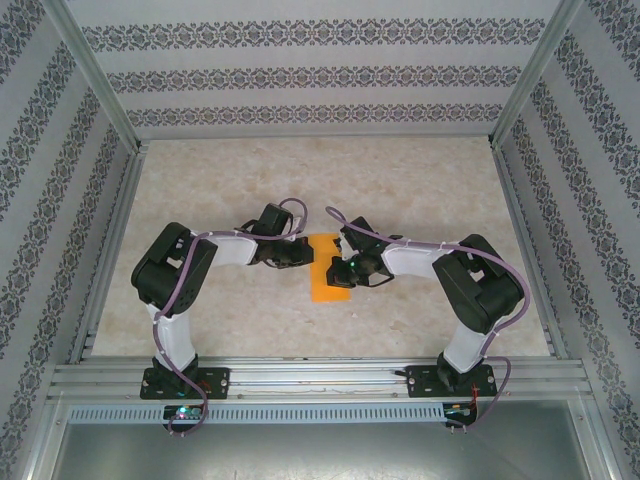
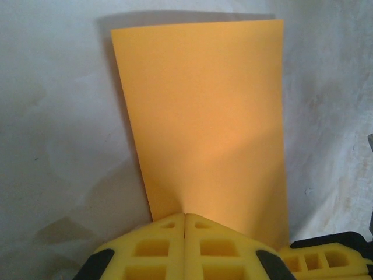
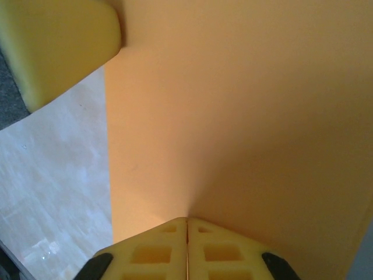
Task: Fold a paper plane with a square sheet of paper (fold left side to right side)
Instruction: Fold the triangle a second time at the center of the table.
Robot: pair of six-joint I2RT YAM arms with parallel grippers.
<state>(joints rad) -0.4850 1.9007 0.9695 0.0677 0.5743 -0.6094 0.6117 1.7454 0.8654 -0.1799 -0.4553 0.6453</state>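
Orange paper sheet (image 1: 325,287) sits at the middle of the bench (image 1: 250,180), a narrow rectangle between the two arms. From above, the fingertips are hard to make out. The wrist cameras show them: the left tool (image 2: 185,216) is closed at the sheet's left edge, and the right tool (image 3: 187,220) is pinched together on the paper too. There the sheet's top and right edges run out of frame.

Top camera: high, behind the arm bases (image 1: 185,380), faces down and forward over the whole table (image 1: 250,180); far off. Left wrist camera: just behind the left gripper (image 2: 185,216), faces along it, close on the paper (image 2: 204,116). Right wrist camera: same, behind the right gripper (image 3: 187,220), nearer. All three share the paper.
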